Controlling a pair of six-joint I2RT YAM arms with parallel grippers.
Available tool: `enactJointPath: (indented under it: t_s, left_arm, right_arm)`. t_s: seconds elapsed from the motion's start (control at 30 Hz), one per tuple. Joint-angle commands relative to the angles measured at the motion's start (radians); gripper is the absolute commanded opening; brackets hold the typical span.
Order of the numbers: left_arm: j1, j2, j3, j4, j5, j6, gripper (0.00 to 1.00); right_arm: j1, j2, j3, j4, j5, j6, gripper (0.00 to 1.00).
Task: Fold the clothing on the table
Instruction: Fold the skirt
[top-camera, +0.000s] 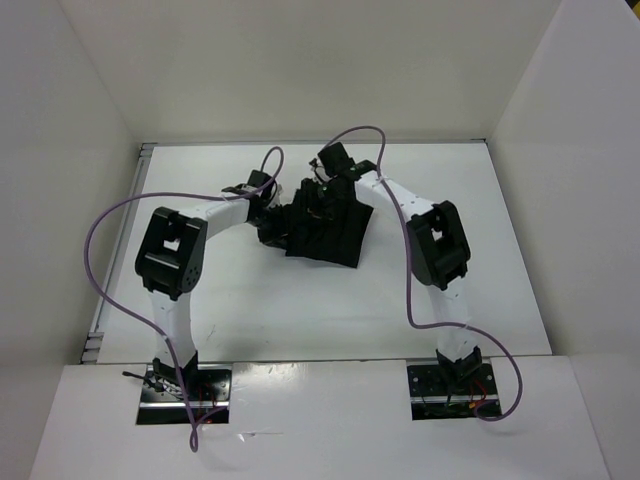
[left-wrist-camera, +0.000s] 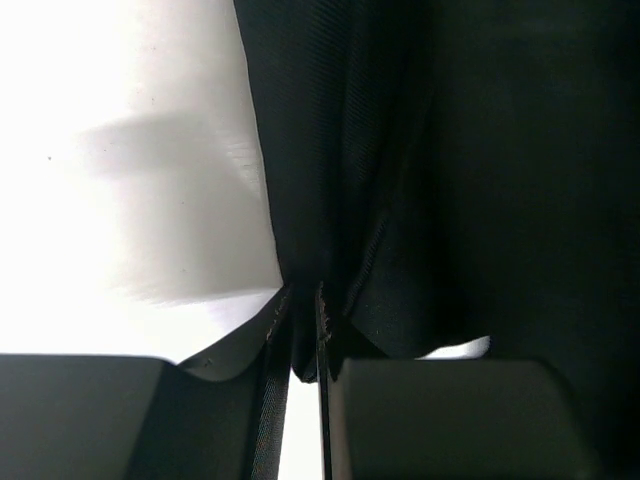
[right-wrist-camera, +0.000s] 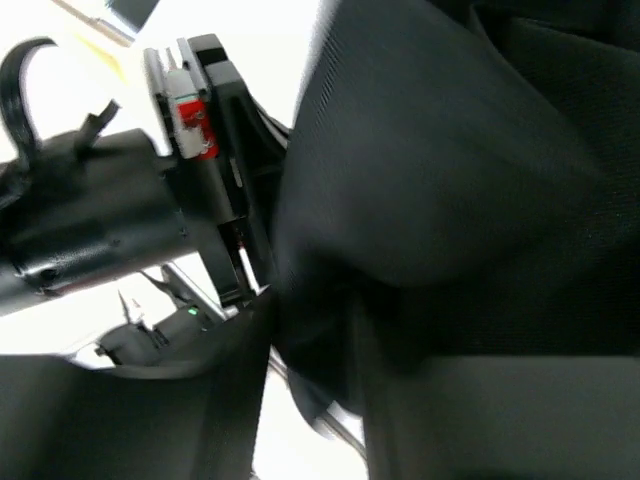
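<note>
The black clothing (top-camera: 325, 235) lies bunched in a rough square at the middle of the white table (top-camera: 250, 300). My left gripper (top-camera: 270, 218) sits at its left edge. In the left wrist view it (left-wrist-camera: 305, 310) is shut on a thin fold of the clothing (left-wrist-camera: 450, 180), with bare table (left-wrist-camera: 120, 150) to the left. My right gripper (top-camera: 318, 195) hangs over the garment's far edge, close to the left one. Seen from the right wrist, its jaws (right-wrist-camera: 315, 340) stand apart, and a hanging fold of clothing (right-wrist-camera: 450, 180) fills the gap between them. That view is blurred.
The left arm's wrist (right-wrist-camera: 120, 230) shows very close beside the right gripper. White walls (top-camera: 560, 110) enclose the table on three sides. Purple cables (top-camera: 110, 250) loop off both arms over the table.
</note>
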Motion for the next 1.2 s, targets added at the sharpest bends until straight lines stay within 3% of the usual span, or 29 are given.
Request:
enactJointPath:
  t_s: [0.0, 0.03, 0.17, 0.27, 0.37, 0.5, 0.57, 0.6, 0.83, 1.17]
  left_arm:
    - [0.001, -0.066, -0.006, 0.004, 0.01, -0.014, 0.2]
    - [0.001, -0.089, -0.006, -0.005, 0.001, -0.015, 0.2]
    - [0.05, -0.207, -0.017, -0.037, -0.068, -0.015, 0.27]
    - [0.059, -0.322, -0.002, -0.081, -0.172, -0.002, 0.31]
    - [0.059, -0.368, 0.078, -0.153, -0.179, 0.038, 0.32]
    - [0.036, -0.416, 0.127, -0.171, 0.023, 0.064, 0.32]
    - [0.027, -0.416, 0.097, -0.102, 0.217, 0.055, 0.31]
    - [0.027, -0.402, 0.06, -0.048, 0.298, 0.055, 0.31]
    - [0.059, -0.171, -0.064, 0.082, 0.47, 0.042, 0.25]
    - [0.082, 0.059, -0.092, 0.07, 0.299, 0.065, 0.24]
  right_arm:
    - [0.007, 0.013, 0.049, 0.092, -0.059, 0.023, 0.45]
    - [0.007, 0.013, 0.037, 0.115, -0.089, 0.032, 0.52]
    - [0.007, -0.158, -0.063, 0.294, -0.055, 0.06, 0.57]
    - [-0.02, -0.267, -0.074, 0.247, 0.01, 0.023, 0.58]
    - [-0.045, -0.318, -0.063, 0.146, 0.071, -0.012, 0.58]
    - [-0.095, -0.36, -0.179, 0.133, 0.071, -0.036, 0.57]
    - [-0.115, -0.36, -0.225, 0.142, 0.071, -0.025, 0.56]
    - [-0.125, -0.36, -0.239, 0.153, 0.071, -0.025, 0.56]
    - [-0.186, -0.369, -0.295, 0.175, 0.062, -0.016, 0.54]
    - [-0.255, -0.467, -0.388, 0.175, 0.051, -0.043, 0.54]
